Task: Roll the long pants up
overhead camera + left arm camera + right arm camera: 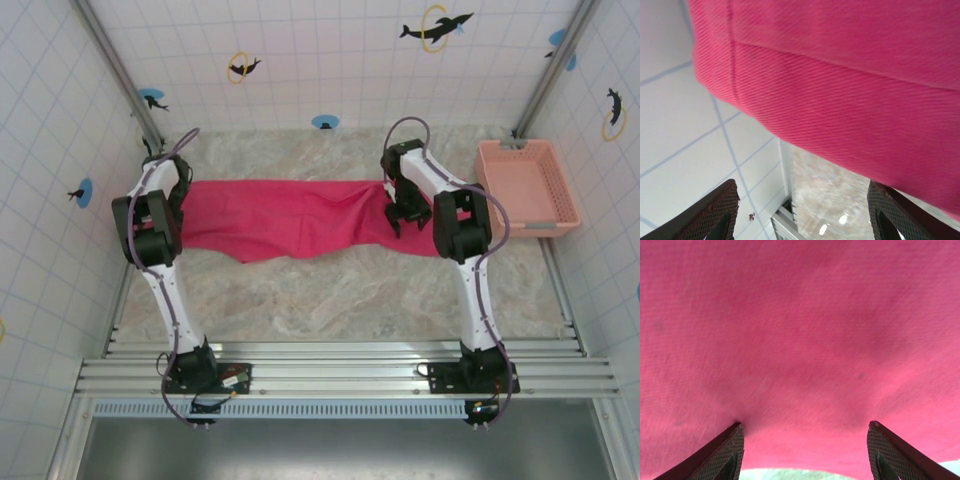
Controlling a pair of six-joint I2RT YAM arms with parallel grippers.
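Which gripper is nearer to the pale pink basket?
Right. The right gripper is over the right end of the pants, a short way left of the basket; the left gripper is at their far left end.

We see bright, even light from above. A thin, soft shadow lies on the table [330, 290] along the near edge of the pants [270, 215]. Close up, the pants look slightly blurred, and small glare spots gleam on the table below them.

The long pants [290, 215] — bright pink-red — lie unrolled, stretched flat sideways.
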